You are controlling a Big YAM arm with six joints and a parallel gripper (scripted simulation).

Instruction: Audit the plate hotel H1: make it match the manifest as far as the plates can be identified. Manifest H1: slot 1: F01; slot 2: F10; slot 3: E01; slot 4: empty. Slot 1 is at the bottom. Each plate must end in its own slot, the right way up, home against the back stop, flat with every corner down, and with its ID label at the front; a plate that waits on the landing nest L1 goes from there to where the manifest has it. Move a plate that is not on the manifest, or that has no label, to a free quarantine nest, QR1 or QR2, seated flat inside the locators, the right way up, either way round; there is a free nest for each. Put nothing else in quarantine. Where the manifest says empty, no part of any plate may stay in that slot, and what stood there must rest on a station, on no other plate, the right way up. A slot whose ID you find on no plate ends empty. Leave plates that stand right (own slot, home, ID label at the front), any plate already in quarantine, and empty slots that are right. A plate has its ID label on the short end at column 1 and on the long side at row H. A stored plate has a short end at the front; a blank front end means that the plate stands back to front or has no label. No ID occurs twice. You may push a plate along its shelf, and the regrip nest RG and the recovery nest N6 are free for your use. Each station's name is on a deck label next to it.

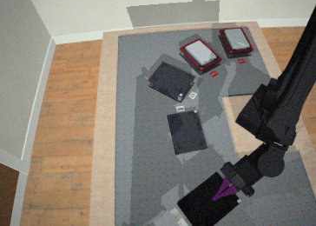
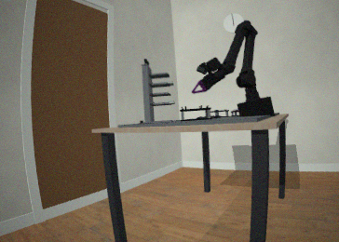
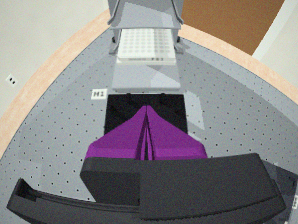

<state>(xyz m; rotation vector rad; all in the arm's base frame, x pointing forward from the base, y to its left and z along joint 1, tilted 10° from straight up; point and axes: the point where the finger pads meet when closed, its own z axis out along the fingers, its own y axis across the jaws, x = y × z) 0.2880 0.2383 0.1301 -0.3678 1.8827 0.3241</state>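
The plate hotel H1 (image 2: 149, 93) (image 3: 145, 12) stands at the end of the deck, with its deck label H1 (image 3: 99, 93) beside it. In the wrist view a white well plate (image 3: 147, 44) lies on one shelf, the right way up. Its front short end carries a small dark mark that is too small to read. A bare grey shelf (image 3: 145, 77) shows below it. My gripper (image 1: 215, 196) (image 2: 195, 90) (image 3: 146, 112) has purple fingers that are shut on nothing. It hangs in the air in front of the hotel, above a black pad (image 3: 117, 112) (image 1: 197, 207), pointing at the shelves.
Two light plates (image 1: 201, 54) (image 1: 235, 40) lie in red-framed nests at the far end of the deck. Two dark empty nests (image 1: 172, 80) (image 1: 187, 132) lie mid-deck. The arm's base and links (image 1: 278, 114) stand on the right side.
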